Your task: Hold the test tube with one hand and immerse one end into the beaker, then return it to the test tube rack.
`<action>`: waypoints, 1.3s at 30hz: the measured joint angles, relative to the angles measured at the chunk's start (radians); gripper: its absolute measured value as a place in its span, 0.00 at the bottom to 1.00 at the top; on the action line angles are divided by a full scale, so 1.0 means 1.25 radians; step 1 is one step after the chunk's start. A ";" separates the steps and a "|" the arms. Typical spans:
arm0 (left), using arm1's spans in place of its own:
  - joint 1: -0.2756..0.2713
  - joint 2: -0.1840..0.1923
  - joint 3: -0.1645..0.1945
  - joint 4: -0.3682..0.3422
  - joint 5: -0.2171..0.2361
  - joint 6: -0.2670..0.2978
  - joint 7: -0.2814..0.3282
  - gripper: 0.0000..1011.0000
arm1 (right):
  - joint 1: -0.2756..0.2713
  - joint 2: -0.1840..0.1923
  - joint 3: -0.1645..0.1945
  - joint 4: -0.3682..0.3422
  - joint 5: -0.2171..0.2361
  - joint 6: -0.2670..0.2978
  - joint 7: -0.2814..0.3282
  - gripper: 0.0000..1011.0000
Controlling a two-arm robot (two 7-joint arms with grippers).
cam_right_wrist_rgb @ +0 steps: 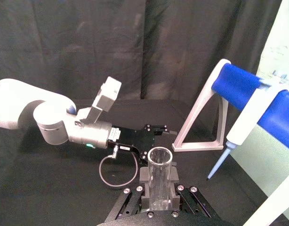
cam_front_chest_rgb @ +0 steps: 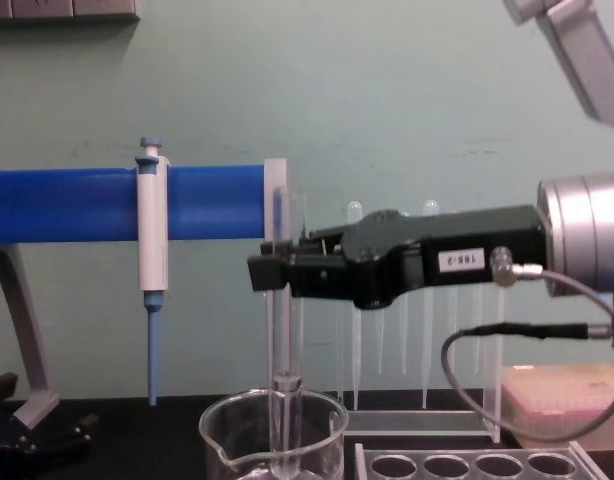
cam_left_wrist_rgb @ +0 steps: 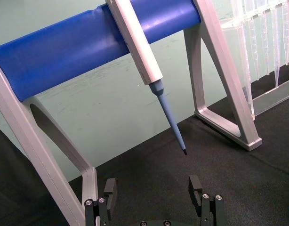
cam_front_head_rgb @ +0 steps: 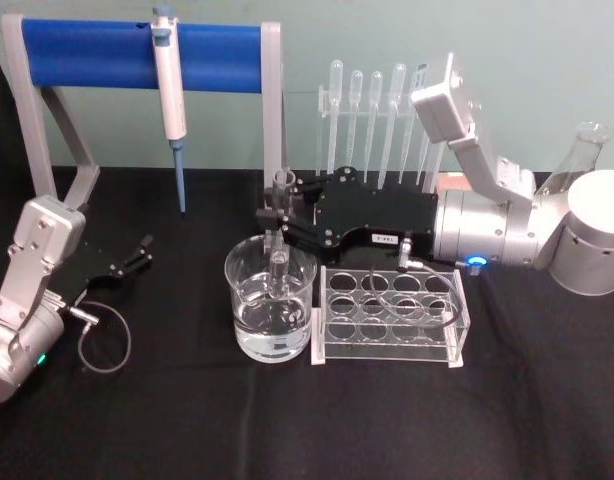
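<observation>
The clear rack (cam_front_head_rgb: pixel 392 318) stands just right of the beaker (cam_front_head_rgb: pixel 271 305) on the black bench (cam_front_head_rgb: pixel 187 420), with pipettes (cam_front_head_rgb: pixel 372 110) behind it and a pipettor (cam_front_head_rgb: pixel 169 95) hanging behind-left. Above the beaker, the right gripper (cam_front_head_rgb: pixel 275 222) reaches in level from the right, jaws clamped on the upright test tube (cam_front_chest_rgb: pixel 282 335), whose lower end stands inside the beaker. The left gripper (cam_front_head_rgb: pixel 134 255) lies well left, jaws wide.
</observation>
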 joint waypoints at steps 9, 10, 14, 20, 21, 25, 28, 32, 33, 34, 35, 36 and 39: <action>0.000 0.000 0.000 0.000 0.000 0.000 0.000 0.99 | -0.024 -0.029 0.003 0.046 -0.022 -0.031 -0.004 0.23; 0.000 0.000 0.000 0.000 0.000 0.000 0.000 0.99 | -0.026 -0.032 0.004 0.052 -0.027 -0.034 -0.004 0.22; 0.000 0.000 0.000 0.000 0.000 0.000 0.000 0.99 | -0.029 -0.040 0.007 0.064 -0.037 -0.040 -0.005 0.22; 0.000 0.000 0.000 0.000 0.000 0.000 0.000 0.99 | -0.032 -0.048 0.012 0.082 -0.047 -0.048 -0.002 0.23; 0.000 0.000 0.000 0.000 0.000 0.000 0.000 0.99 | -0.033 -0.050 0.012 0.085 -0.049 -0.049 0.001 0.23; 0.000 0.000 0.000 0.000 0.000 0.000 0.000 0.99 | -0.039 -0.053 0.014 0.091 -0.051 -0.050 0.006 0.22; 0.000 0.000 0.000 0.000 0.000 0.000 0.000 0.99 | -0.044 -0.054 0.016 0.094 -0.052 -0.050 0.010 0.23; 0.000 0.000 0.000 0.000 0.000 0.000 0.000 0.99 | -0.046 -0.055 0.015 0.098 -0.058 -0.050 0.017 0.22; 0.000 0.000 0.000 0.000 0.000 0.000 0.000 0.99 | -0.046 -0.056 0.015 0.099 -0.058 -0.050 0.018 0.22; 0.000 0.000 0.000 0.000 0.000 0.000 0.000 0.99 | -0.046 -0.056 0.015 0.101 -0.059 -0.050 0.019 0.22; 0.000 0.000 0.000 0.000 0.000 0.000 0.000 0.99 | -0.047 -0.057 0.015 0.103 -0.060 -0.050 0.020 0.22; 0.000 0.000 0.000 0.000 0.000 0.000 0.000 0.99 | -0.047 -0.058 0.015 0.107 -0.060 -0.051 0.022 0.23; 0.000 0.000 0.000 0.000 0.000 0.000 0.000 0.99 | -0.049 -0.062 0.016 0.117 -0.060 -0.055 0.026 0.22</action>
